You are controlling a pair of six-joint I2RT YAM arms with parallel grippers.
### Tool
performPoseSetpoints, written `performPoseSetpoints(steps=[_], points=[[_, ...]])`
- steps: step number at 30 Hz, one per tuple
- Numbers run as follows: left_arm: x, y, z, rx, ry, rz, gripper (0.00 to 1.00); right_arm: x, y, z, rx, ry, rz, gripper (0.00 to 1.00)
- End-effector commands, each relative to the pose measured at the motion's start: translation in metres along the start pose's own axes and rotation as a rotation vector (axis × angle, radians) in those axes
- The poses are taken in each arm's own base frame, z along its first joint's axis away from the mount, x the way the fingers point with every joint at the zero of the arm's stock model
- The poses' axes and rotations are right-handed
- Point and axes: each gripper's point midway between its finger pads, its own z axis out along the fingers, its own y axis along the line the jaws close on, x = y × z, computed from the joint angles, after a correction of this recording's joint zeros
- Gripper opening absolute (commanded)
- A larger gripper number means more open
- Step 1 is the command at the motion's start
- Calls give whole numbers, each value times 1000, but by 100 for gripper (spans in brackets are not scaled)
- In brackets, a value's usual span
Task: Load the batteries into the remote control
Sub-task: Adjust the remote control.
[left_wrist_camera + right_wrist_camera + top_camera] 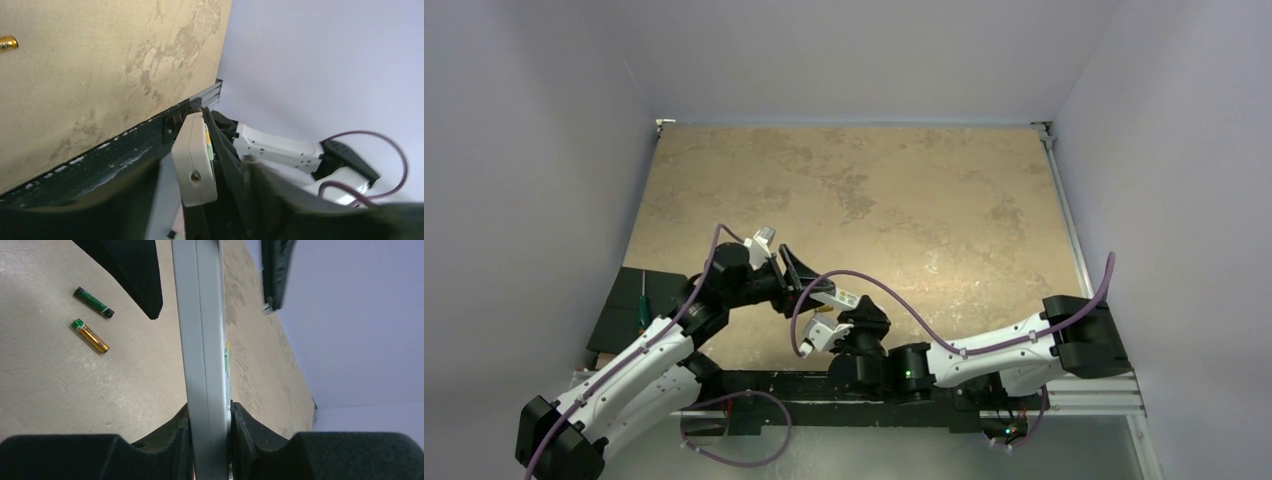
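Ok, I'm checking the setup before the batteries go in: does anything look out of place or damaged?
Nothing looks damaged or spilled. The slim white plastic remote control is held edge-on in the right end effector, above the tan table; the green-black cylindrical battery and gold cylindrical battery lie loose on it, apart.

Worktop [904, 190]: tan, marbled w/ darker blotches. On it lie a green-black battery [94, 302] & a gold battery [90, 336], close together, not touching.
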Motion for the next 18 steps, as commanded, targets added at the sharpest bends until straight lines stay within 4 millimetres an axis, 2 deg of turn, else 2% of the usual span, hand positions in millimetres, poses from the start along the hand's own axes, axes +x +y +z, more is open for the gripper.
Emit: performPoseSetpoints(steps=[1, 2, 4, 13, 18], points=[[3, -20, -9, 84, -2, 78, 73, -9, -12, -2, 42, 3, 117, 0], [2, -21, -10, 80, -11, 88, 81, -9, -11, -2, 26, 1, 122, 0], [0, -21, -12, 73, -23, 111, 84, -6, -10, -4, 2, 3, 127, 0], [-6, -16, -20, 23, -67, 273, 85, -10, -7, -14, -198, -7, 323, 0], [-14, -17, -29, -31, -114, 392, 85, -10, -8, -10, -341, 10, 452, 0]])
